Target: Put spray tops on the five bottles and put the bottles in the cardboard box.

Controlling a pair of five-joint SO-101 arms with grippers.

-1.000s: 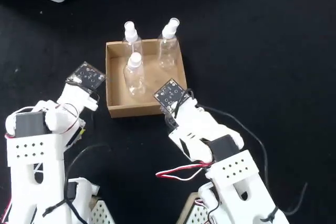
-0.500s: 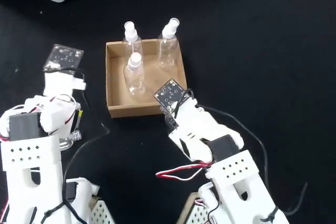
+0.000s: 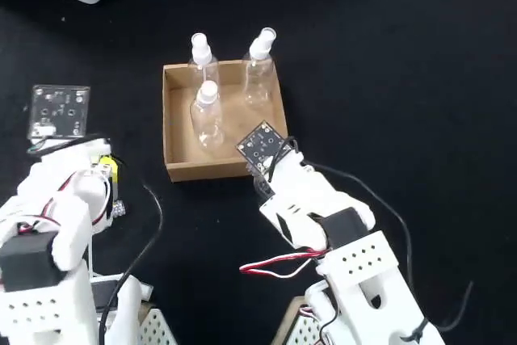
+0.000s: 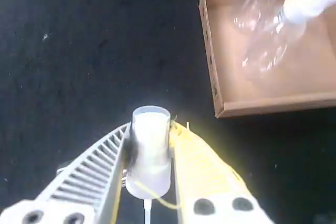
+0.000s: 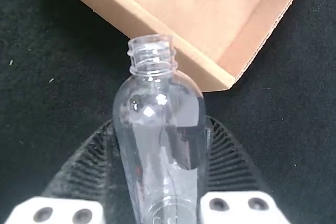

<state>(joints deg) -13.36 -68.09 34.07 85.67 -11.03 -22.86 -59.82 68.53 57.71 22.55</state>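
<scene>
While left claw (image 4: 151, 129) pinches spray top (image 4: 150, 157), right claw (image 5: 158, 125) clamps uncapped bottle (image 5: 157, 103) near cardboard box (image 5: 211, 20).

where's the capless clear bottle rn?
Right wrist view: the capless clear plastic bottle is clamped in the right pincer, its open neck just outside the brown cardboard box, near one corner.

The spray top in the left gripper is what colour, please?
White spray top; best in left wrist view.

Bright even light, soft glints on the uncapped bottle (image 5: 157, 129)
</scene>
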